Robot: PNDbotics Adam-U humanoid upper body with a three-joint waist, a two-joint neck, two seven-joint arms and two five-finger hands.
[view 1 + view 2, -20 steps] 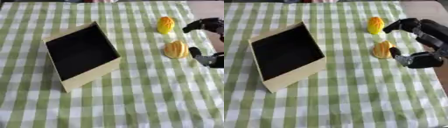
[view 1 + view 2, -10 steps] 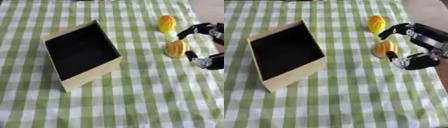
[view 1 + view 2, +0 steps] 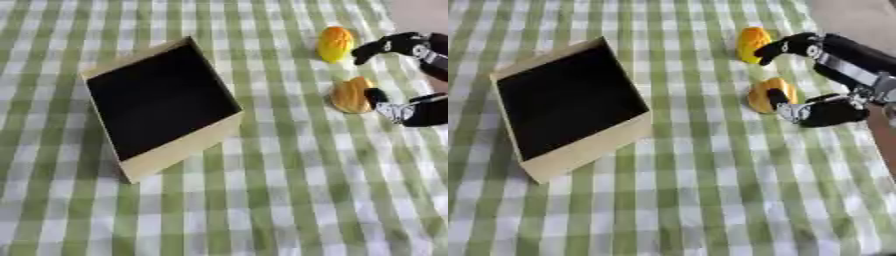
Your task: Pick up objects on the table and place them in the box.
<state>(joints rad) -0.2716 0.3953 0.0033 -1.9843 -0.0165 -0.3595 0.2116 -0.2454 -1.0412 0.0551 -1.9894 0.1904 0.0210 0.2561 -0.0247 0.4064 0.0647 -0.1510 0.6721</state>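
Table: covered with a green-and-white checked cloth [image 3: 289,200], which fills nearly the whole view.
Box: a cream-walled box [image 3: 162,107] with a black inside stands left of centre on the cloth, turned at an angle, its open top facing up; the black inside shows bare.
Nearer object: a rounded yellow-orange piece [image 3: 765,92] lies on the cloth to the right of the box, well apart from it.
Farther object: a second yellow-orange piece [image 3: 335,43], rounder, lies beyond the first and near it, not touching.
Right hand: the black right hand [image 3: 833,111] comes in from the right edge, spread wide above the nearer piece. The thumb [image 3: 779,100] hovers above that piece's right side, while the upper fingers [image 3: 785,47] arch over it, their tips just beside the farther piece. Nothing is pinched or lifted.
Left hand: it shows in neither view.
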